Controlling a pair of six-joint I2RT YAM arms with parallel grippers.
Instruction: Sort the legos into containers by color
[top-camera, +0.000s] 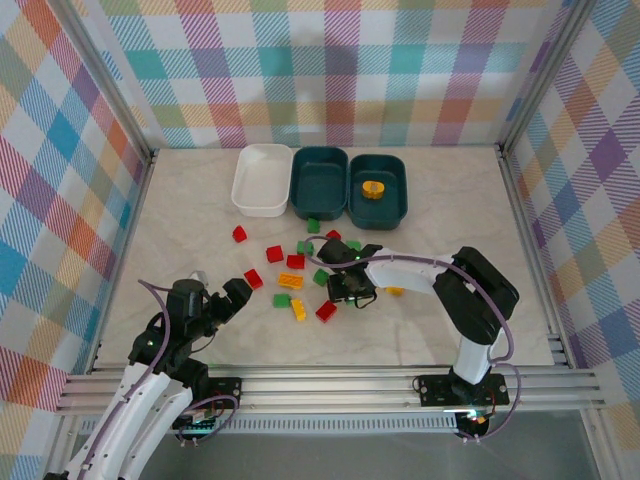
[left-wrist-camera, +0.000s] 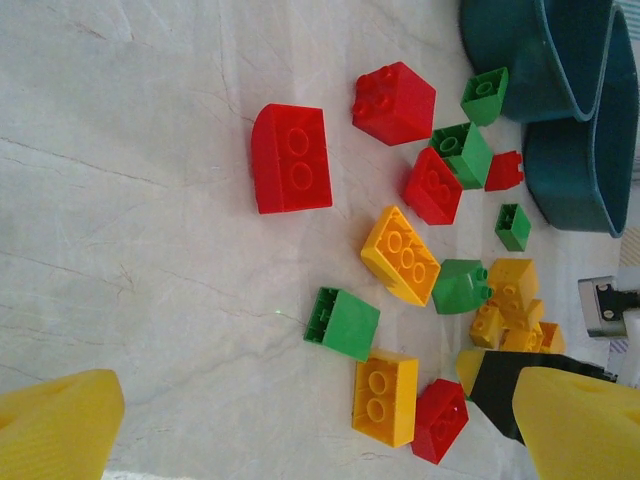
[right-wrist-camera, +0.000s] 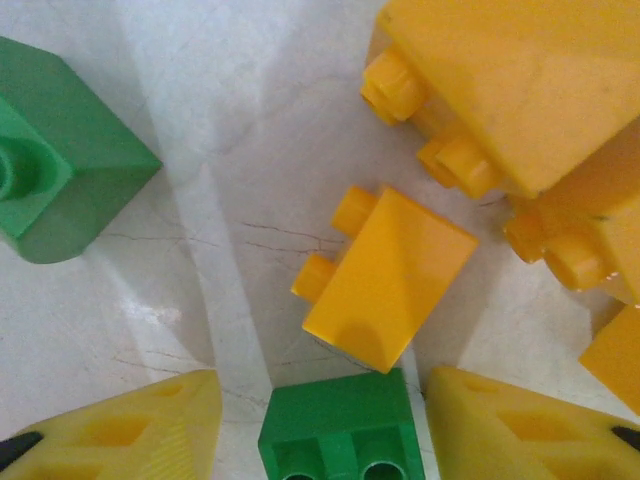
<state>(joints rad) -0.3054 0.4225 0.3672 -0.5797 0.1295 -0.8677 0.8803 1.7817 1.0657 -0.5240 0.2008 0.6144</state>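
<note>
Hanging near front edge, left pincer (left-wrist-camera: 315, 410) spread wide, empty; red, green, yellow bricks (left-wrist-camera: 290, 158) strewn on table (left-wrist-camera: 130, 250) ahead of it. Over middle of pile, right pincer (right-wrist-camera: 320, 388) partly open, fingers (right-wrist-camera: 140, 425) either side of green brick (right-wrist-camera: 340, 430), thin gaps both sides, no grip yet. Just beyond its tips, small yellow brick (right-wrist-camera: 385, 290); bigger yellow bricks (right-wrist-camera: 520, 80) further out. Far past both pincers: white bin (top-camera: 262, 180), two teal bins (top-camera: 318, 182) in row, one yellow brick (top-camera: 373, 188) inside teal bin farthest from white.

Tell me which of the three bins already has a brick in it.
The dark teal bin on the far right: a yellow brick lies inside it. The white bin and the middle teal bin show bare floors.
</note>
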